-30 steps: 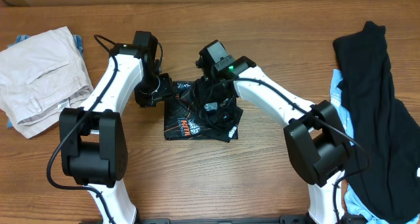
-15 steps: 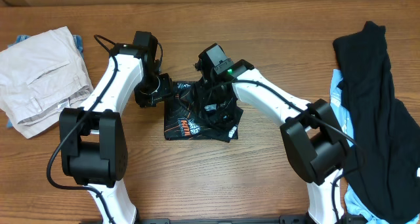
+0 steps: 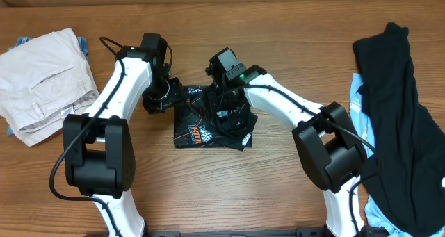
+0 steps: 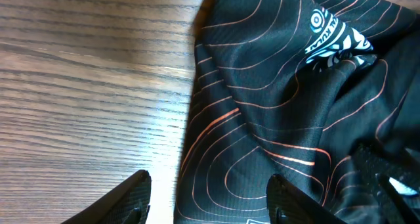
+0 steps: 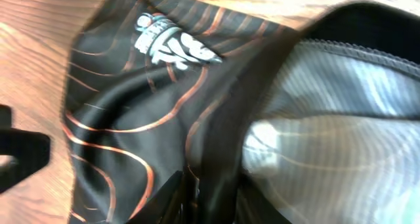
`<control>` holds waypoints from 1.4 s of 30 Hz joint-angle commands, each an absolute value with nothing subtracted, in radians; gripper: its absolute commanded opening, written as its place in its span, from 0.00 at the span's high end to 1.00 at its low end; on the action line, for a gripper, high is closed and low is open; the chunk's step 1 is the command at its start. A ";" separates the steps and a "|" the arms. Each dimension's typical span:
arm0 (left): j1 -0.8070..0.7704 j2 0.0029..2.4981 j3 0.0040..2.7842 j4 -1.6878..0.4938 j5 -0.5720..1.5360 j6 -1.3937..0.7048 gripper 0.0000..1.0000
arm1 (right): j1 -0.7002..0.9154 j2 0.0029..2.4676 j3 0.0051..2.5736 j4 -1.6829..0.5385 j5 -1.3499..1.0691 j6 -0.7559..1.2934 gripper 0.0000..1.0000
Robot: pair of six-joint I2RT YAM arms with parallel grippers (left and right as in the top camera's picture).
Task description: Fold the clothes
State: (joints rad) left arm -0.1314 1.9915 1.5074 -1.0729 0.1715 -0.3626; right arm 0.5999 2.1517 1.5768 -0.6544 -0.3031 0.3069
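**benchrat:** Going left to right: a folded white cloth sits well left of the jersey point(image 3: 201, 134), out of play. The jersey is a crumpled square on the table point(image 3: 278, 188), right between the two arms. The left gripper point(image 4: 210, 198) is at the jersey's left edge with its jaws apart, one finger over bare wood and one over cloth, gripping nothing. The right gripper point(image 5: 210, 201) is over the jersey's upper middle, closing on a raised fold, and you can see the pale inner mesh under the lifted layer. A black garment point(image 3: 393, 105) lies far right of the jersey.

**foldy_mcfold:** So it's mid-fold. I'd say the left one should press or clamp that left edge before the right pulls, otherwise the whole bundle could just slide. Carry the raised layer low and straight across, then let go once the edges line up.

**benchrat:** Agreed. Can you read any branding?

**foldy_mcfold:** Not really. There's a white round logo point(image 4: 331, 33) near the jersey's top edge and an orange block logo point(image 3: 199, 134) on its lower left. Both are too small or blurry to read.
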 commanded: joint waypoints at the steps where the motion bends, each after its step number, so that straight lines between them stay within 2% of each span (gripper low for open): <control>1: -0.134 1.970 1.499 -1.073 0.173 -0.343 0.40 | 0.582 2.156 1.574 -0.630 -0.393 0.307 0.74; 11: -0.138 1.970 1.499 -1.071 0.171 -0.344 0.40 | 0.540 2.156 1.574 -0.629 -0.424 0.307 0.75; 14: -0.138 1.970 1.499 -1.076 0.157 -0.344 0.40 | 0.533 2.156 1.574 -0.629 -0.438 0.307 0.81; 20: -0.138 1.970 1.499 -1.080 0.154 -0.344 0.40 | 0.533 2.156 1.574 -0.630 -0.451 0.306 0.82; 24: -0.139 1.970 1.499 -1.081 0.154 -0.344 0.39 | 0.533 2.156 1.574 -0.629 -0.451 0.305 0.91; 25: -0.139 1.970 1.499 -1.081 0.154 -0.344 0.40 | 0.533 2.156 1.574 -0.629 -0.458 0.289 0.96; 33: -0.139 1.970 1.499 -1.088 0.154 -0.344 0.39 | 0.520 2.093 1.634 -0.740 -0.459 0.226 0.96; 42: -0.139 1.970 1.499 -1.100 0.154 -0.344 0.39 | 0.481 1.977 1.681 -0.958 -0.281 0.231 0.96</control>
